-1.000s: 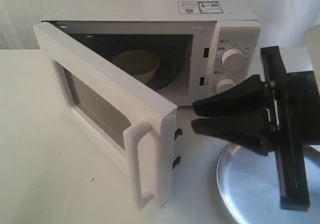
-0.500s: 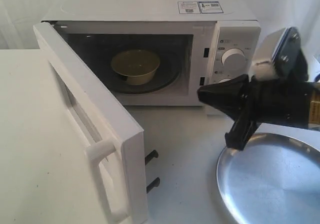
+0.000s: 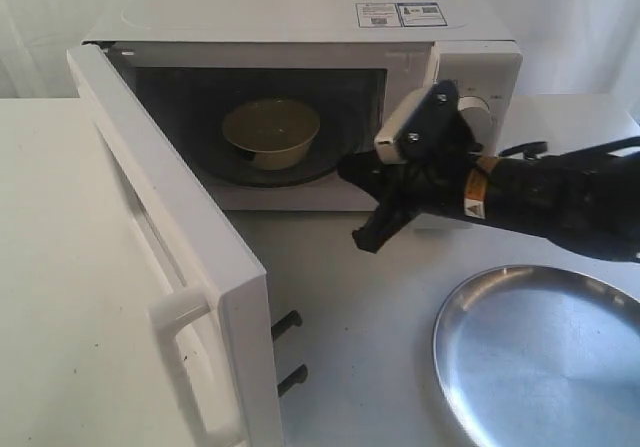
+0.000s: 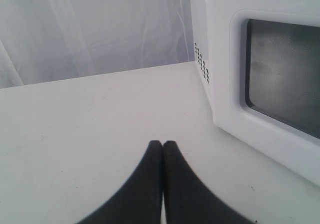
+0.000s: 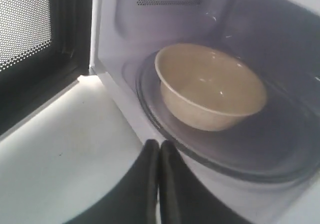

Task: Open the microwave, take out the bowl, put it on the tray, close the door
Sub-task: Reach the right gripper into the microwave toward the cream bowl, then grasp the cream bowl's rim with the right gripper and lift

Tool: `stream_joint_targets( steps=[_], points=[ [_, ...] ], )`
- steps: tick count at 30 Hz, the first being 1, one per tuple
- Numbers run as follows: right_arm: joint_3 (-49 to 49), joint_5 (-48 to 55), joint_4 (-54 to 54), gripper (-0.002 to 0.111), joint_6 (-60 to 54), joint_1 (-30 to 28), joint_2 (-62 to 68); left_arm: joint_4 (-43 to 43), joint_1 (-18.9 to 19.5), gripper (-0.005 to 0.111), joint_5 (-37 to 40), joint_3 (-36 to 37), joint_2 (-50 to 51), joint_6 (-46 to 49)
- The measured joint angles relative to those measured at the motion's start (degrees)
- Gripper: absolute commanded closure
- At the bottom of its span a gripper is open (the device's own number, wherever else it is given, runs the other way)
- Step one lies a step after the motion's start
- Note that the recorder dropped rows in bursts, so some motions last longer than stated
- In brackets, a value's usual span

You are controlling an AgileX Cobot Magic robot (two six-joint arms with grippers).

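White bench [image 3: 380, 297], draped backdrop. Door [image 3: 170, 217] swung wide at frame left. Bowl [image 3: 271, 130] sits inside microwave [image 3: 300, 17], upper centre. Right jaws pressed together, empty, at cavity mouth; bowl lies up-left of tips. Likely must part before grasp. Left jaws clenched, empty, outside door, farther off. Tray [image 3: 540, 367] waits lower right.

The microwave [image 3: 300, 22] is set at the far side of the table [image 3: 380, 297]. The bowl [image 3: 271, 132] is seated inside it, on the turntable [image 3: 330, 162]. The door [image 3: 170, 217] is swung out toward the near left. The tray [image 3: 540, 357] is placed at the near right. The right gripper [image 3: 352, 172] is held just before the cavity opening, right of the bowl and apart from it.
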Motion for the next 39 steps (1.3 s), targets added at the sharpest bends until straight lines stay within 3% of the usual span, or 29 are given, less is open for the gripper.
stream_joint_targets(
  steps=[6,9,15,33,36,39],
  points=[
    [-9.6,7.7,0.4,0.06,-5.3,5.0,5.1,0.0,0.0,0.107,0.0,0.0,0.0,0.0],
    [-13.5,10.2,0.5,0.052,-7.1,7.3,7.0,0.0,0.0,0.107,0.0,0.0,0.0,0.0],
    [-19.5,14.9,0.5,0.052,-12.8,10.6,11.8,0.0,0.0,0.107,0.0,0.0,0.0,0.0],
    [-33.9,23.0,0.4,0.055,-16.2,10.8,23.6,0.0,0.0,0.107,0.0,0.0,0.0,0.0],
    [-35.2,23.0,0.4,0.068,-16.7,10.8,24.6,0.0,0.0,0.107,0.0,0.0,0.0,0.0],
    [-36.0,23.0,0.4,0.096,-16.8,10.8,25.2,0.0,0.0,0.107,0.0,0.0,0.0,0.0]
  ],
)
